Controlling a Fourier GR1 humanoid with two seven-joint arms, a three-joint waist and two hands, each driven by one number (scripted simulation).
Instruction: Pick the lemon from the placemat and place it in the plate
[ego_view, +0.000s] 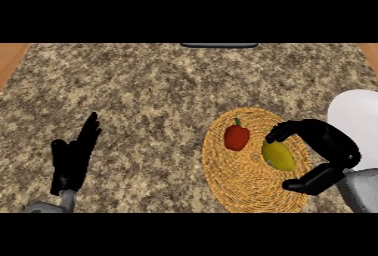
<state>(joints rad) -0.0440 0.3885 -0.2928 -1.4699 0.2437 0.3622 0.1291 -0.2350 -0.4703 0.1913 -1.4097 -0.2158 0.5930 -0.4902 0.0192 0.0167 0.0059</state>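
Note:
The yellow lemon (278, 155) lies on the right half of the round woven placemat (244, 185). My right hand (332, 147) comes in from the lower right and arches around the lemon. Its fingers (284, 131) curve over the lemon's far end and its thumb (306, 183) sits below the near end, with a gap on both sides. The hand is open and holds nothing. The white plate (358, 117) lies at the right edge, just behind that hand and partly cut off. My left hand (72, 157) rests open at the lower left, fingers up.
A red bell pepper (236, 136) stands on the placemat just left of the lemon. The speckled stone counter (148, 85) stretches around. A dark object (219, 45) shows at the far edge, and wooden strips (11, 57) border the counter's far corners.

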